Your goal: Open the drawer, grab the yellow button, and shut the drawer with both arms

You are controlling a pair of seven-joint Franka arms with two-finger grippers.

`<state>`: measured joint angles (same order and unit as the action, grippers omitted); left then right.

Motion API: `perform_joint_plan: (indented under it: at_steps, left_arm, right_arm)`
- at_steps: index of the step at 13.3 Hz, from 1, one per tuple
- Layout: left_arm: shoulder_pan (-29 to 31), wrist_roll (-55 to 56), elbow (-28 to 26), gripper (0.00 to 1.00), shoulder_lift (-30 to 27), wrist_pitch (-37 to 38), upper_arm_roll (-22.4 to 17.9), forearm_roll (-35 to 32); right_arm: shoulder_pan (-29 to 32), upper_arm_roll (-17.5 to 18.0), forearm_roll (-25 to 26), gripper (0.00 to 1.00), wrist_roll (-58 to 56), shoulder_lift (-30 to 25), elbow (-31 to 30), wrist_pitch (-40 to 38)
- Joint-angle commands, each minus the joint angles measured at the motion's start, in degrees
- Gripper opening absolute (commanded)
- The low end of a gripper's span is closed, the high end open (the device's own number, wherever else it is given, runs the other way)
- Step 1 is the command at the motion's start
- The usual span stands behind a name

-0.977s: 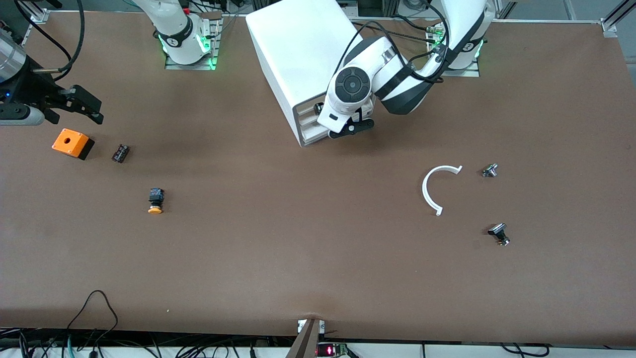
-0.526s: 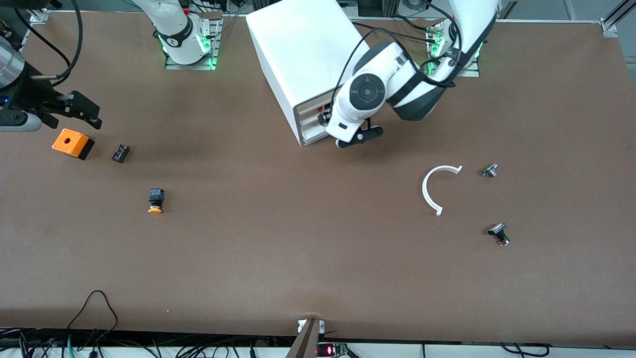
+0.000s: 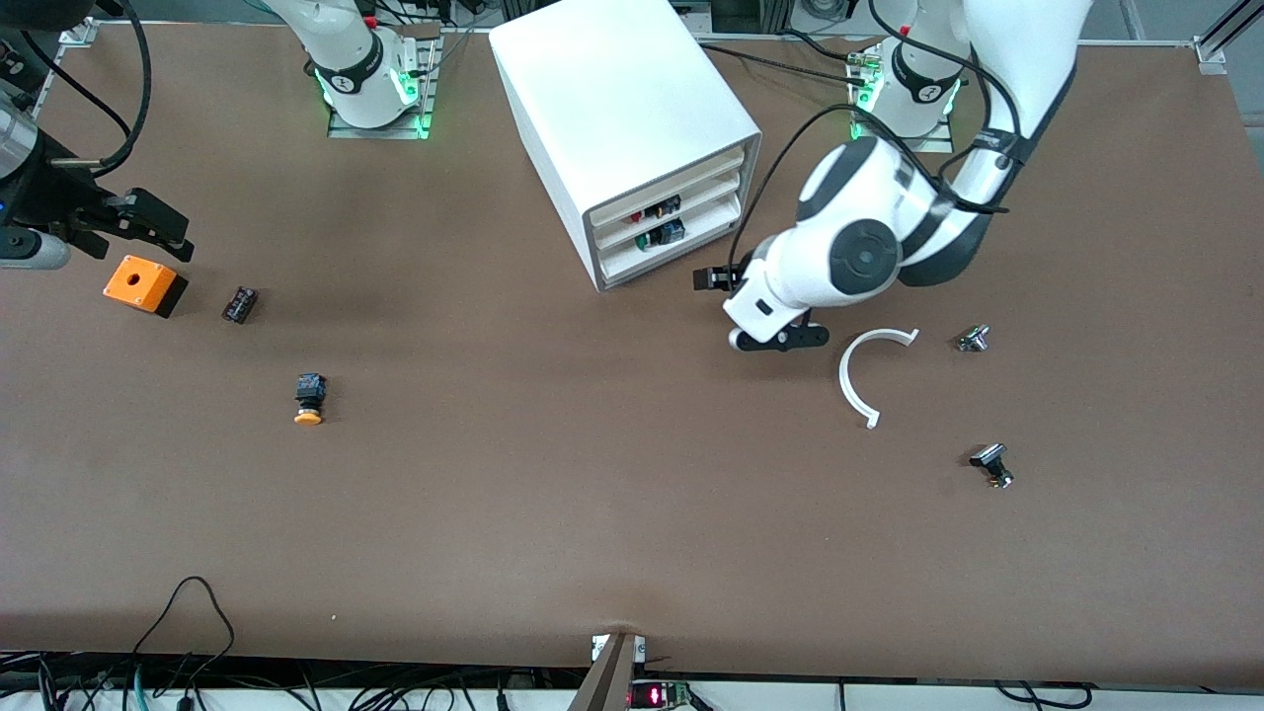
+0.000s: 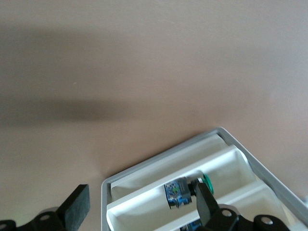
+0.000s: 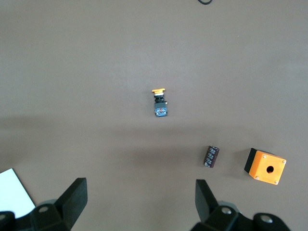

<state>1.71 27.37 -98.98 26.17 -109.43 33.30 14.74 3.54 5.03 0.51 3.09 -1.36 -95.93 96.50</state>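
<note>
Orange-capped button (image 3: 308, 400) out on table toward right arm's end; drawer (image 3: 668, 193) looks shut. Left gripper (image 3: 713, 279) released, empty, before cabinet (image 3: 612, 99); right gripper (image 3: 148, 222) released, waiting over orange box (image 3: 144, 284). Closing step apparently done; next: retreat.

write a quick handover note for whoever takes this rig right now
Left gripper: open, empty, over the table in front of the cabinet.
Right gripper: open, empty, over the table by the orange box at the right arm's end.
Button: on the table, nearer the front camera than the box.
Drawer: looks pushed in, level with the two below.
Done: button out, drawer apparently shut.
Left: check the drawer is flush.
</note>
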Motion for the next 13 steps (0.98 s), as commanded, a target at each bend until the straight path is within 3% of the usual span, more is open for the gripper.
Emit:
perform_joint_plan:
  at_steps: [1,3,5,7,11,13]
  left_arm:
    - [5.14,-17.04,-0.69,0.98,2.74,1.32,0.62,10.62]
    - [5.15,-17.01,-0.25,0.98,2.84,1.68,0.36,11.89]
    - [8.12,-17.35,1.15,0.98,2.23,2.03,-0.6,9.01]
    - [11.73,-17.53,7.89,0.98,2.31,8.05,-0.52,0.07]
    - [12.45,-17.44,24.06,0.98,2.13,23.61,-0.34,-16.38]
    - [12.01,-17.44,27.43,0.98,1.96,26.19,-0.08,-20.61]
  right_arm:
    - [-0.91,-0.63,0.54,0.99,0.69,-0.48,0.13,-0.52]
    - [-0.91,-0.72,0.54,0.99,-0.19,-0.74,0.22,-1.04]
    - [-0.91,-0.89,0.63,0.99,-0.37,-0.83,0.31,-1.4]
    - [-0.91,-0.9,0.72,0.99,-0.37,-0.92,0.22,-1.4]
    - [-0.91,-0.72,0.98,0.99,-0.45,-1.01,0.22,-1.75]
    - [-0.91,-0.72,1.07,0.99,-0.54,-1.36,0.22,-2.01]
